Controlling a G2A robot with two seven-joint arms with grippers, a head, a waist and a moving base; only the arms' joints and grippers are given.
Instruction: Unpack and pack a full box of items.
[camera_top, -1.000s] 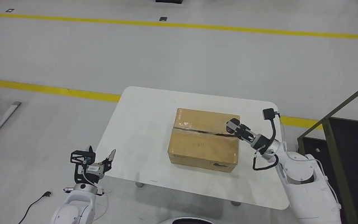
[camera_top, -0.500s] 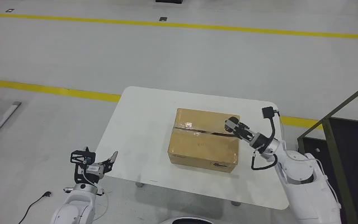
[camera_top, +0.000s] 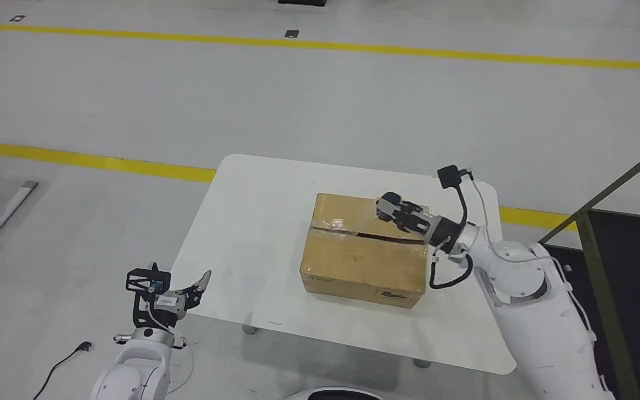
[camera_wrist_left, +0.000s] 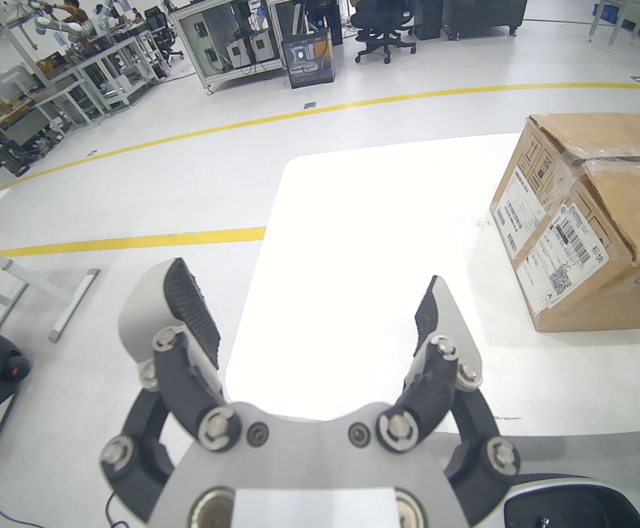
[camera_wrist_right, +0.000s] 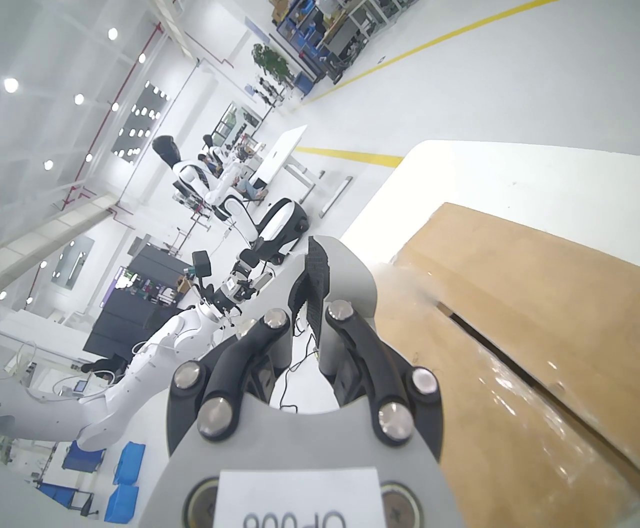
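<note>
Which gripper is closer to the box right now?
Right. The right gripper is over the box top near its seam; the left gripper is off the table's corner, apart from the box.

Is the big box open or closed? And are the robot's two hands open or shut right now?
box: closed, flaps down with a thin dark slit along the taped middle seam, sitting flat on the table.
left gripper: open, holding nothing, by the table's edge, away from the box.
right gripper: shut, holding nothing, over the box's top near the seam.
</note>
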